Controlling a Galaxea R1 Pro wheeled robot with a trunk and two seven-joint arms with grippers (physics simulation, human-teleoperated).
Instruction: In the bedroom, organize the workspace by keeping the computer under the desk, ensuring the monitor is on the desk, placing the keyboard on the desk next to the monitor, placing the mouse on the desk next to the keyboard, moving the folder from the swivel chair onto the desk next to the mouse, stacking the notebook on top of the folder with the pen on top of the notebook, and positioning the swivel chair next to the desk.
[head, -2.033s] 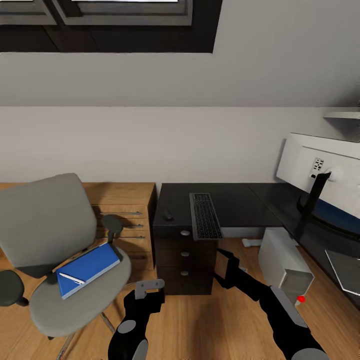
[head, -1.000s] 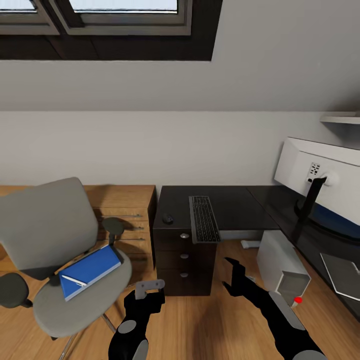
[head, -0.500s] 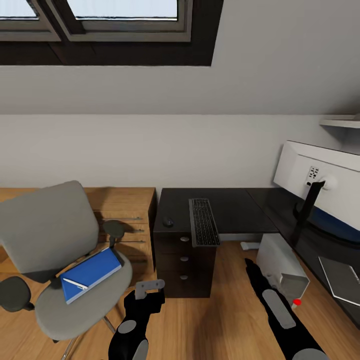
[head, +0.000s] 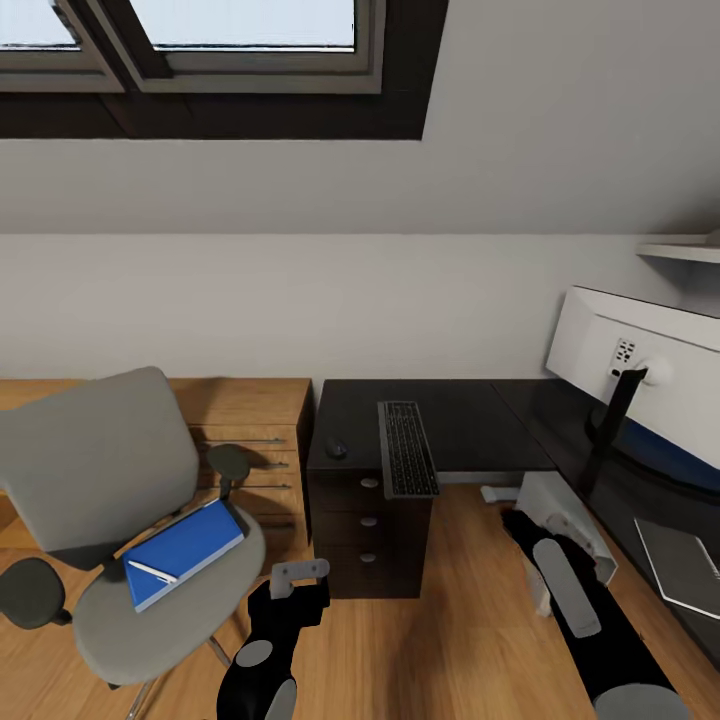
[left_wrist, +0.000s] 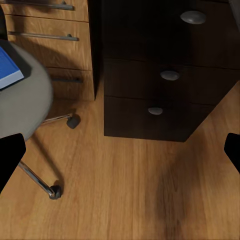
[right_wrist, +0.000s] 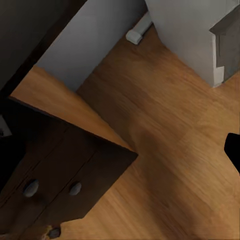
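Observation:
The grey swivel chair (head: 95, 470) stands at the left with the blue folder (head: 185, 550) on its seat and the whitish pen (head: 152, 571) on the folder. On the black desk (head: 470, 415) lie the keyboard (head: 407, 447) and the mouse (head: 336, 451). The monitor (head: 650, 370) stands on the desk's right wing, with the grey notebook (head: 685, 565) nearer me. The computer (head: 565, 510) sits on the floor under the desk, partly behind my right arm. My left gripper (head: 300, 580) hangs open over the floor before the drawers (left_wrist: 170, 75). My right gripper (head: 517, 522) is open, close to the computer (right_wrist: 200, 30).
A light wooden drawer unit (head: 250, 430) stands between the chair and the desk. The chair's chrome legs and castors (left_wrist: 55, 190) reach toward my left gripper. A shelf (head: 680, 247) hangs above the monitor. Wooden floor (head: 440, 640) lies before the desk.
My right arm has swung right and stretched toward the computer. The left arm has stayed put. The camera has tilted up a little, so the whole picture sits lower.

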